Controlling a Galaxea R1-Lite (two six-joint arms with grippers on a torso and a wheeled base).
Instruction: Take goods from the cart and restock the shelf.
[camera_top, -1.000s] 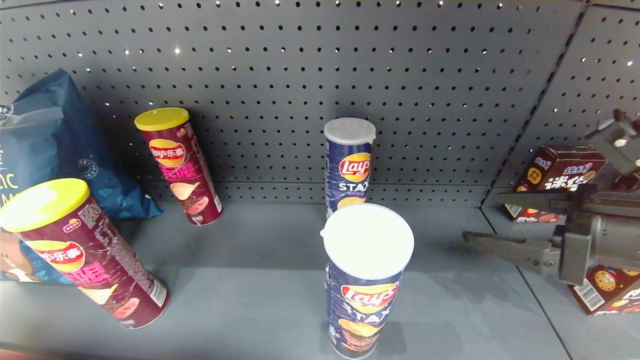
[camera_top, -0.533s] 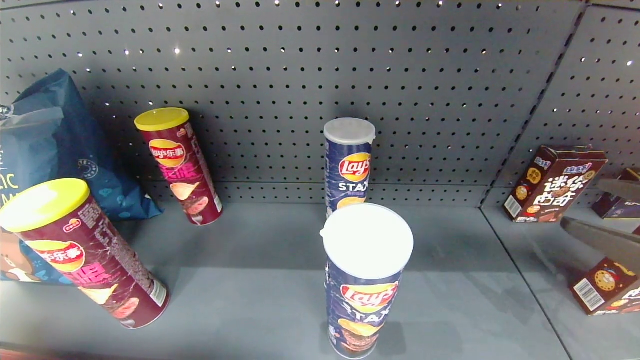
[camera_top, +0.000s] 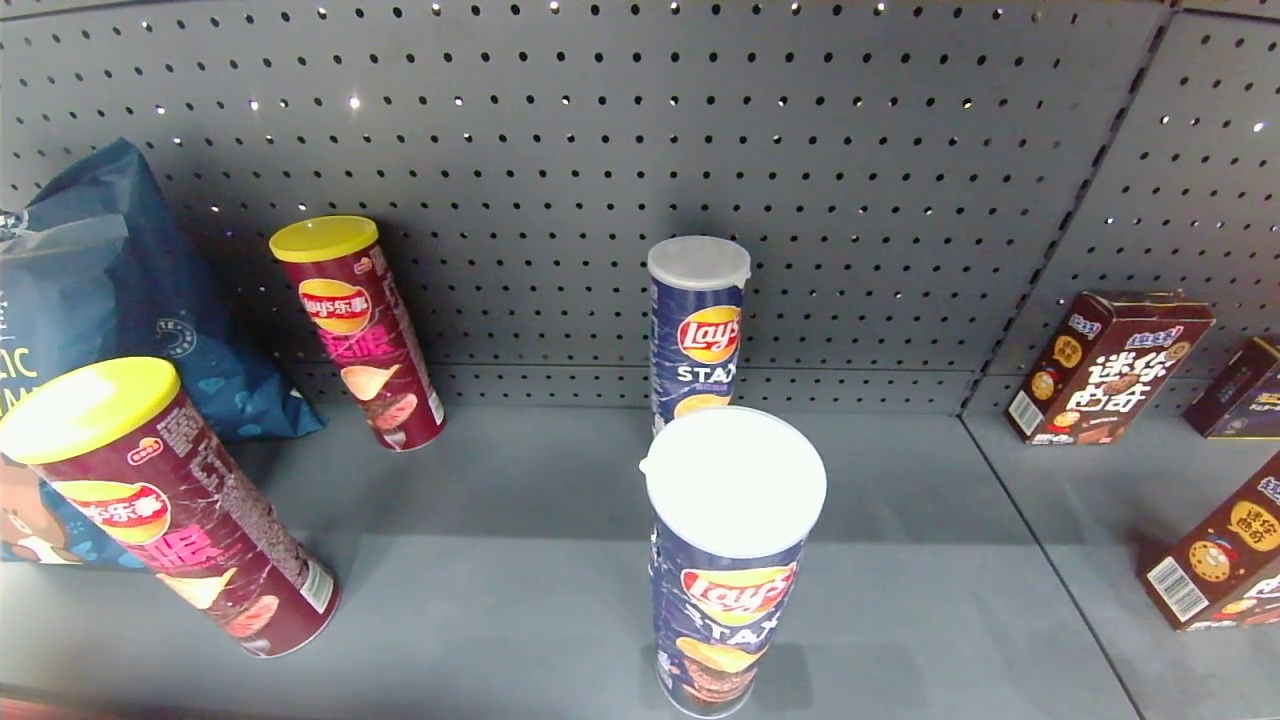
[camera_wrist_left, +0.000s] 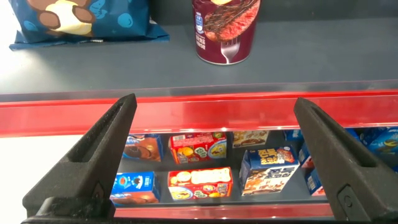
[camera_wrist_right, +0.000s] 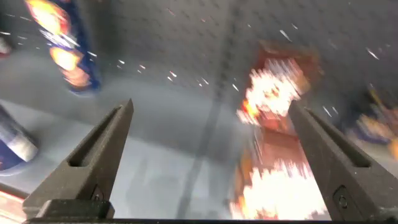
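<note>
1. shelf (camera_top: 500, 560): grey deck w/ pegboard (camera_top: 600, 150) behind.
2. Mid shelf: front blue can (camera_top: 730, 590) upright near the front edge, white lid on. back blue can (camera_top: 697, 340) upright straight behind it, by the pegboard.
3. Left side: front red can (camera_top: 190, 520), yellow lid, near the front edge. back red can (camera_top: 360, 330), yellow lid, close to the pegboard. Well apart from each other.
4. bag (camera_top: 110, 290): dark blue, far left, leaning on the pegboard behind the front red can.
5. Right bay, past the deck seam: back box (camera_top: 1105, 365) brown, upright by the pegboard. front box (camera_top: 1215, 560) at the view's right edge. edge box (camera_top: 1240, 390) partly cut off.
6. L gripper (camera_wrist_left: 214, 102): jaws wide apart, nothing between them. It sits in front of the shelf's red lip (camera_wrist_left: 199, 115). Above the lip are the front red can's base and the bag. Below it, small packs (camera_wrist_left: 199, 183) on a lower shelf.
7. R gripper (camera_wrist_right: 211, 106): jaws wide apart, empty. View blurred. It faces the shelf, w/ a blue can and a brown box beyond the tips.
</note>
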